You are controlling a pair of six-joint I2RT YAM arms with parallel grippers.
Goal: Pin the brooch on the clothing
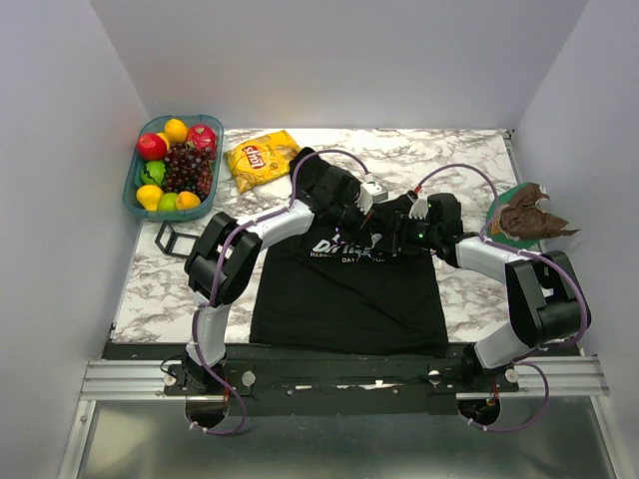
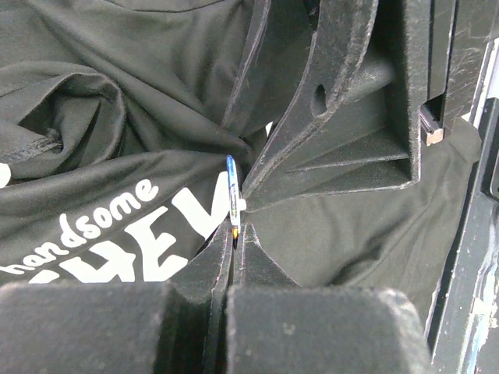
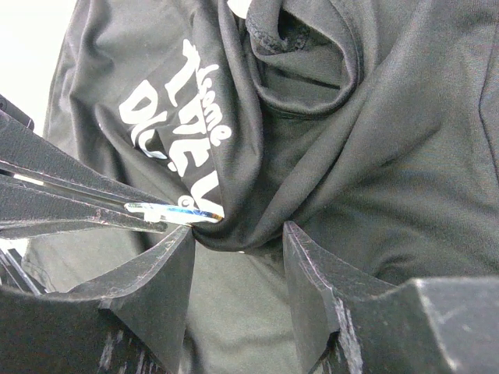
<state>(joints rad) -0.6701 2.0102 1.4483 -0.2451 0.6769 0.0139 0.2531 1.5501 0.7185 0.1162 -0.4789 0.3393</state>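
Observation:
The black T-shirt lies on the marble table, its white print partly bunched up. My right gripper pinches a raised fold of the T-shirt between its fingertips, and wrinkles radiate from there. My left gripper is shut on the brooch, seen edge-on as a thin shiny disc with an orange rim, its top edge against the fold. The brooch also shows in the right wrist view, touching the fold beside my right gripper's left finger. In the top view both grippers meet over the shirt's chest; the brooch is hidden there.
A teal basket of fruit stands at the back left, with a yellow chip bag beside it. A black wire frame lies at the left. A green plate with a brown crumpled thing sits at the right.

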